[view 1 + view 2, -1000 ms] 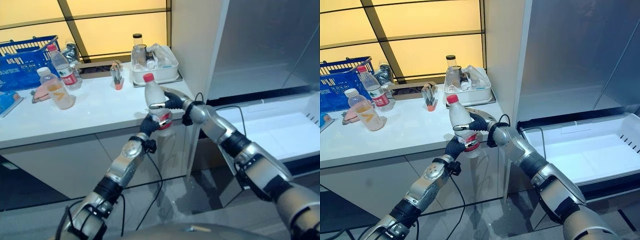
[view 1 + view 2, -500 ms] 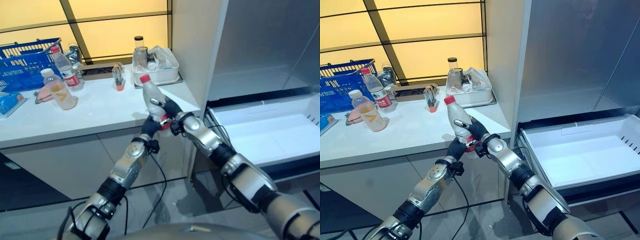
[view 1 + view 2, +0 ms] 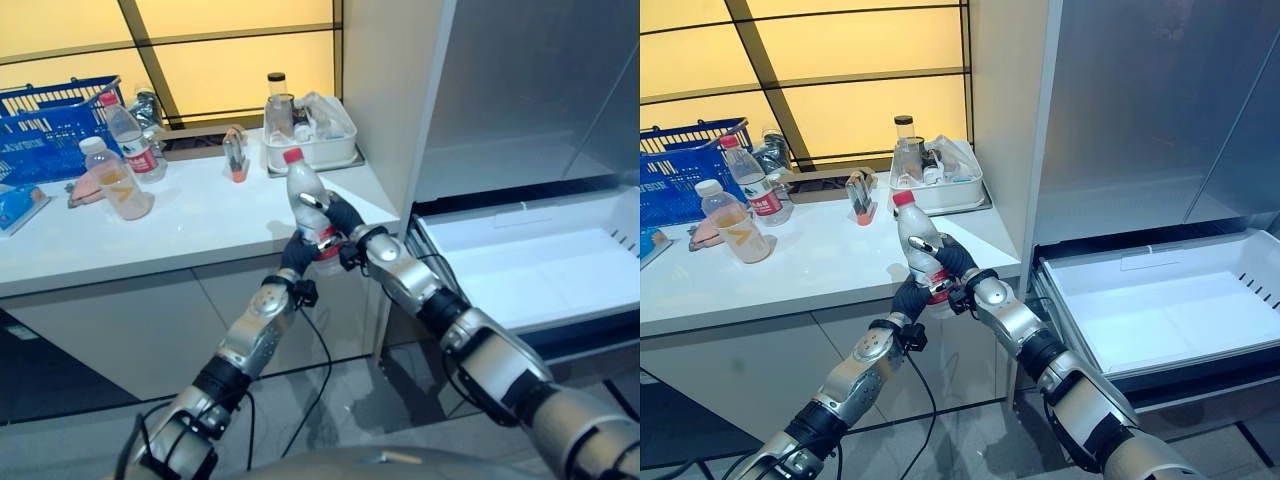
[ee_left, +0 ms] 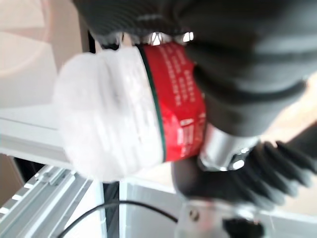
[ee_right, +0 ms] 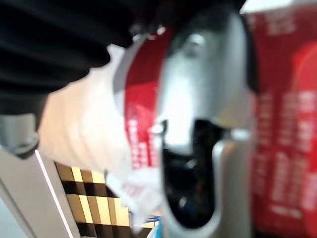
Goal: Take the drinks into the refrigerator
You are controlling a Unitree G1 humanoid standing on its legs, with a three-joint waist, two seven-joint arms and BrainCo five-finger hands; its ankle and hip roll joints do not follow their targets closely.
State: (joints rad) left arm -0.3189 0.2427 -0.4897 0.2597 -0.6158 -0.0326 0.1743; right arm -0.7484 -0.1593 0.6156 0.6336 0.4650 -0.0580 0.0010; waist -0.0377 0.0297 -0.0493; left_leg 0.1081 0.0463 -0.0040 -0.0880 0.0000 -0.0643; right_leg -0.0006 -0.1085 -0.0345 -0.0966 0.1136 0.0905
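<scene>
A clear water bottle (image 3: 299,200) with a red cap and red label stands upright in the air over the white counter's front edge (image 3: 180,272). My left hand (image 3: 296,257) grips its lower part from below. My right hand (image 3: 338,220) is wrapped round the clear part above the label from the right. The left wrist view has the bottle's base and label (image 4: 148,109) close up. In the right wrist view a silver finger (image 5: 198,99) lies against the red label. Two more drinks stand at the counter's far left: a red-labelled water bottle (image 3: 126,135) and an orange drink (image 3: 116,183).
The refrigerator (image 3: 520,90) is open on the right, its white drawer (image 3: 540,262) pulled out below. A blue basket (image 3: 48,125) sits at the counter's back left. A white tray of jars (image 3: 310,138) and a small upright item (image 3: 235,155) stand behind the bottle.
My right hand has closed round the bottle above its label, turning as it closed. The bottle has stayed over the counter edge, with my left hand still under it.
</scene>
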